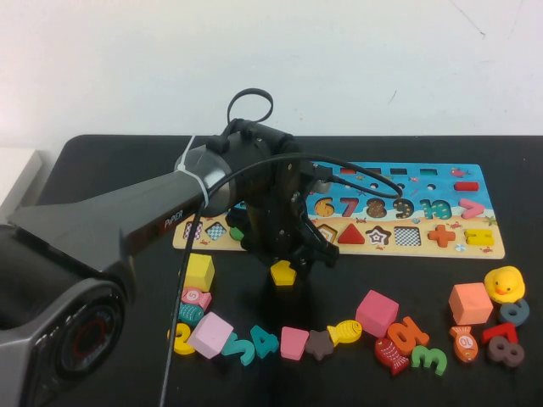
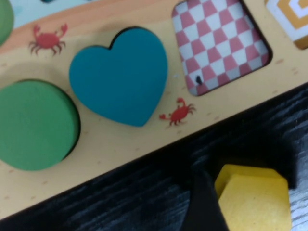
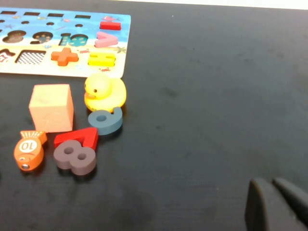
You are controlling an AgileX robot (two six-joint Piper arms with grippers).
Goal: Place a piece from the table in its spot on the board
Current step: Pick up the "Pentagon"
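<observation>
The puzzle board (image 1: pixel 424 246) lies toward the far edge of the black counter (image 1: pixel 102 161), running from its middle toward the right side. Its recesses hold a row of numerals and, nearer the robot, a row of shapes: a red triangle (image 1: pixel 350 235), a checkered square (image 1: pixel 406 236), an orange plus (image 1: pixel 441 236) and a yellow equals sign (image 1: pixel 479 236). In the left wrist view the board's left part shows a green circle (image 2: pixel 36 125) seated in its hole, a teal heart (image 2: pixel 120 74) seated beside it, and next to that a recess with a red-and-white checkered floor (image 2: pixel 219 43). The yellow piece (image 1: pixel 282 272) is a flat, angular block with a plain matte face and bevelled corners; it sits just off the board's near edge, over the dark counter. The left gripper (image 1: pixel 284 259) hangs directly above it with its fingers wide open, not touching the piece. The right gripper (image 3: pixel 276 204) shows only in its own wrist view, well above bare counter near the right edge; its two dark fingertips lie together, closed on nothing. Loose pieces are strewn along the near edge, among them a yellow duck (image 1: pixel 504 283), a peach cube (image 1: pixel 471 303) and a pink cube (image 1: pixel 377 313).
</observation>
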